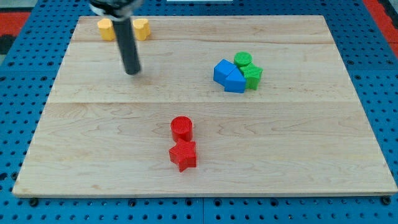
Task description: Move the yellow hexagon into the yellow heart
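A yellow hexagon (106, 28) lies near the view's top left of the wooden board. A yellow heart (142, 28) lies just to its right, fully in view beside the rod. The two are apart, with the rod between them in the picture. My tip (132, 71) rests on the board below the two yellow blocks, closer to the view's bottom than both. It touches no block.
Two blue blocks (228, 75) sit together right of centre, with a green cylinder (243, 60) and a green star-like block (252, 75) against them. A red cylinder (181, 127) and a red star (183, 155) lie near the bottom centre. The board (298, 143) sits on a blue pegboard.
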You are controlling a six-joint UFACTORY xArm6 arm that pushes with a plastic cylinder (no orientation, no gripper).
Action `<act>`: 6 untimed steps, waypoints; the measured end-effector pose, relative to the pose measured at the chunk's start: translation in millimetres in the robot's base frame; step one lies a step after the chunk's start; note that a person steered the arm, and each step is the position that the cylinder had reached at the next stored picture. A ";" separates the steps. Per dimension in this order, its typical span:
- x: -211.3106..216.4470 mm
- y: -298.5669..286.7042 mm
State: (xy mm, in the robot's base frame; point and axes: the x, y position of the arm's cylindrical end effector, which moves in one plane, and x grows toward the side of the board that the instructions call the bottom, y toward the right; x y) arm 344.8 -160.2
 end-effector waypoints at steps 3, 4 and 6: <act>-70.7 -144.5; -89.4 -103.5; -107.7 -29.9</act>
